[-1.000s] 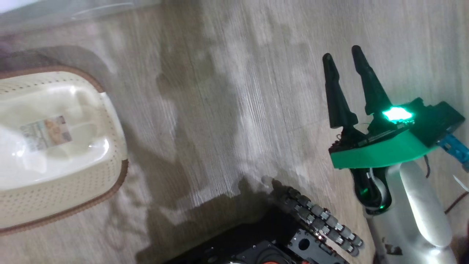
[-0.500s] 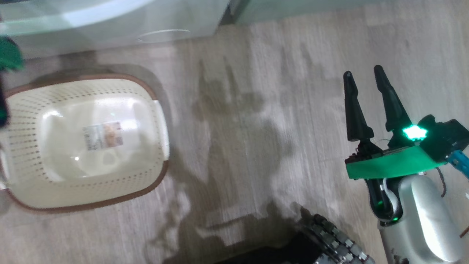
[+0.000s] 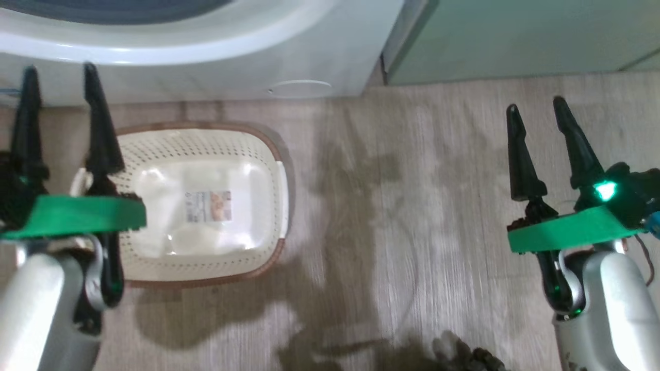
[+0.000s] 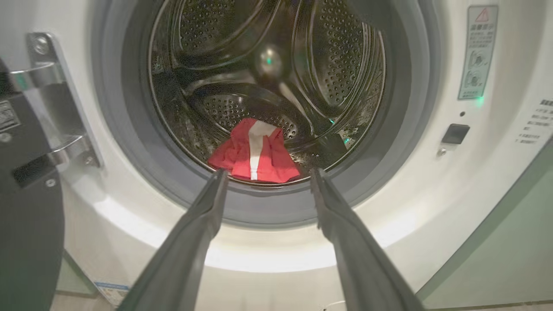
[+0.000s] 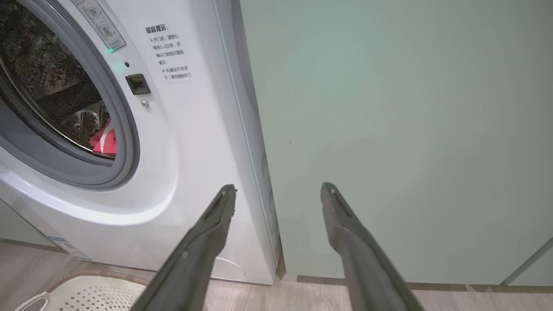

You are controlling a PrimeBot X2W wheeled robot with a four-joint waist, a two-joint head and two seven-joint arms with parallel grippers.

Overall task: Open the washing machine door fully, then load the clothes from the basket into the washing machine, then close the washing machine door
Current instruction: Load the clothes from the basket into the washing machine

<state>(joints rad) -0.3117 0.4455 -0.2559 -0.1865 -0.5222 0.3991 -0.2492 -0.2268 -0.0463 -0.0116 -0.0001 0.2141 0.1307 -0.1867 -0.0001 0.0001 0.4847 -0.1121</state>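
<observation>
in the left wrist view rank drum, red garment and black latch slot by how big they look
1. drum
2. red garment
3. black latch slot
The garment sits farther back, which shrinks it.

The washing machine: white shell, grey gasket, steel drum patterned with fine perforations. Inside the machine, the clothes: bright red with one white stripe. At the machine's hinge side, the washing machine door: black. Before the machine, the basket: cream, dotted with holes, brown rim. Beside the machine, cabinet: pale green. Floor: grey-brown wood grain.
</observation>
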